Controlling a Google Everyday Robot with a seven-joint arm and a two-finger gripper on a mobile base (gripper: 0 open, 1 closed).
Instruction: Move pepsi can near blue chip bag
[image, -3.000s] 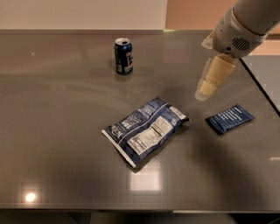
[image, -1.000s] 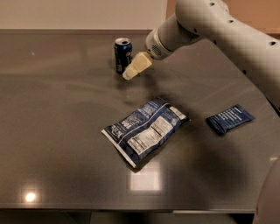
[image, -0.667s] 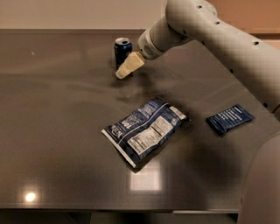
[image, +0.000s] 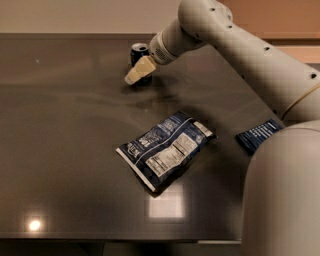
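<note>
The pepsi can (image: 137, 51) stands upright near the far edge of the table (image: 65, 150), a little left of that edge's middle. Only its silver top, the upper part of its dark side and some of its base show. The middle part is hidden behind the claw (image: 134, 75), which sits in front of the can on the near side, its pale tip angled down and to the left towards the table top. The claw is wide open, but whether it is already around the can I cannot tell from this angle, nor whether it touches the can or only overlaps it in the view. The low, slanted pose suggests a reach for the can's side, which suits an upright cylinder better than a grab from above.

The arm (image: 240, 45) comes in from the right edge and crosses the right part of the table, partly covering the small blue packet there, with its hand at the can.

The blue chip bag (image: 167, 148) lies flat around the table's middle, nutrition panel up, well apart from the can and nearer the front edge. The space between them is bare, so a short, direct carry towards the front looks possible. A small flat dark blue packet (image: 260, 135) lies by the right edge, apart from the bag and outside that line.

The task appears to be at the grasping step, with the can not yet moved.
</note>
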